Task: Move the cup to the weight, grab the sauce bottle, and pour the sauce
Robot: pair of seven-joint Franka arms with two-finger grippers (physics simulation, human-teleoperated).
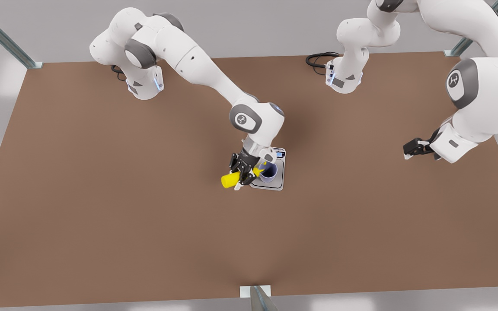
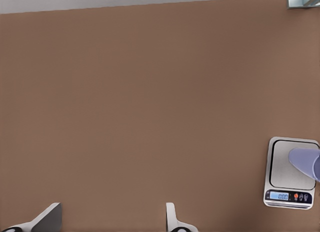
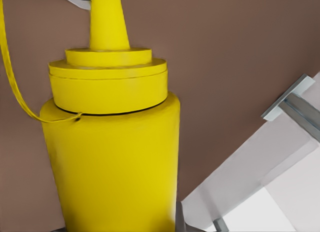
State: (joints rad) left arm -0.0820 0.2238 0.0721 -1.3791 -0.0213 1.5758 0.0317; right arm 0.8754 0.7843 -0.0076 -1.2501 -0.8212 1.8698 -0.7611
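Note:
The yellow sauce bottle (image 1: pixel 231 179) lies nearly on its side in the air, and my right gripper (image 1: pixel 242 170) is shut on it. Its nozzle (image 1: pixel 258 171) points at the lavender-blue cup (image 1: pixel 269 171), which stands on the weight (image 1: pixel 275 185), a silver scale. Up close, the right wrist view has the bottle (image 3: pixel 110 157) with its pointed nozzle (image 3: pixel 107 21). My left gripper (image 1: pixel 413 149) waits open at the front view's right, well away from the scale. In the left wrist view its fingers (image 2: pixel 50 217) stand wide apart, and the weight (image 2: pixel 281 167) and the cup (image 2: pixel 306 161) are farther off.
The brown table (image 1: pixel 102 194) stretches around the scale. A black cable (image 1: pixel 318 58) loops by an arm base at the back. Metal frame posts (image 1: pixel 2 36) stand at the back corners and a bracket (image 1: pixel 255 293) at the front edge.

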